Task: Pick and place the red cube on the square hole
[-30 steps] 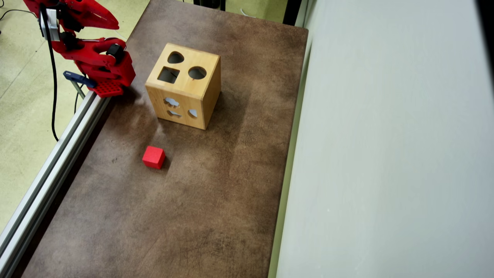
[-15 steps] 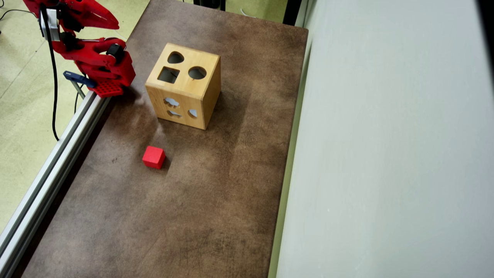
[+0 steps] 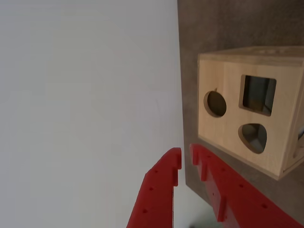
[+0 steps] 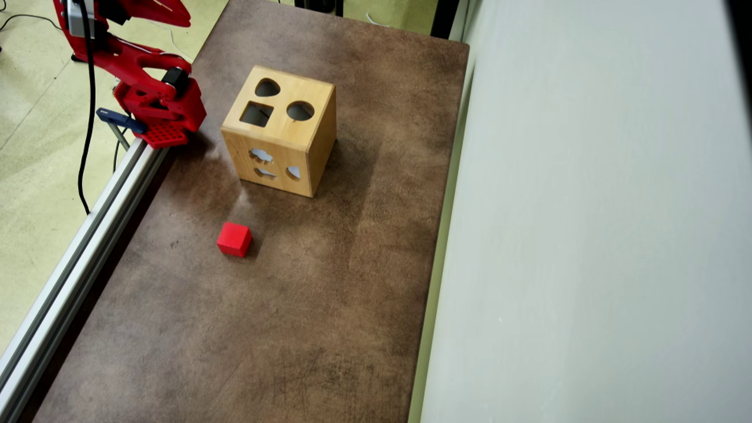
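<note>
The red cube (image 4: 234, 239) lies on the brown table mat, a short way in front of the wooden shape-sorter box (image 4: 284, 130). The box top has a square hole (image 4: 256, 114), a round hole and a rounded-triangle hole. In the wrist view the box (image 3: 223, 128) is at the right with its square hole (image 3: 258, 95) in sight; the cube is out of that view. My red gripper (image 3: 185, 156) holds nothing, its jaws nearly together with a thin gap. In the overhead view the gripper (image 4: 181, 17) is at the top left, far from the cube.
The arm's base (image 4: 158, 114) is clamped to an aluminium rail (image 4: 88, 235) along the mat's left edge. A pale wall or panel (image 4: 587, 235) borders the mat on the right. Cables hang by the arm at the left.
</note>
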Action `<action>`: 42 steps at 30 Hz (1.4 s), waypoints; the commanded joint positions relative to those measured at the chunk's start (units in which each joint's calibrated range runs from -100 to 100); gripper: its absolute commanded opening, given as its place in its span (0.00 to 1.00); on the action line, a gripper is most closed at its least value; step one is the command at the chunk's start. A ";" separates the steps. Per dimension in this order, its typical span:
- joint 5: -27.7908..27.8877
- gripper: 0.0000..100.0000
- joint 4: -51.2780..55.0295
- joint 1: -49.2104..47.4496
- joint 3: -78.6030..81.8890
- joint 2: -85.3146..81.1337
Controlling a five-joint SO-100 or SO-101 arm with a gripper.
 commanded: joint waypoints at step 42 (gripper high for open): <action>9.82 0.05 -0.88 27.09 -0.97 41.11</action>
